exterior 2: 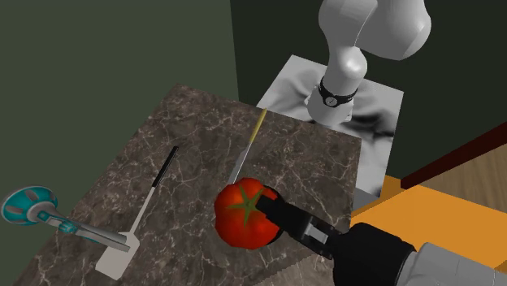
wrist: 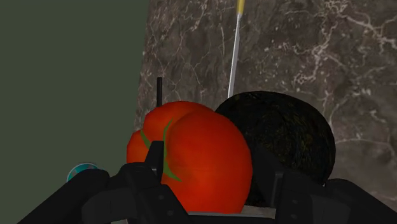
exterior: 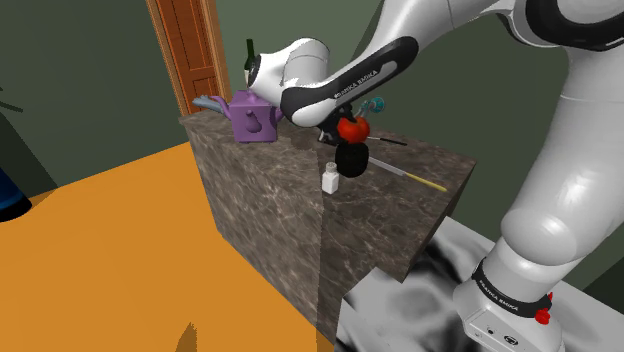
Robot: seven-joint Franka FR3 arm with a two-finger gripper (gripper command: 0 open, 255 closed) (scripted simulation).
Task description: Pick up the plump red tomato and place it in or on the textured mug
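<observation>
the arm (exterior: 560, 150) reads "franka emika" in white letters twice: along the black panel (exterior: 352, 83) of its forearm and on the black ring (exterior: 508, 296) near its base.

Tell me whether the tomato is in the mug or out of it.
Out. The fingers clasp the tomato above the black mug; whether those two touch, cannot tell.
</observation>
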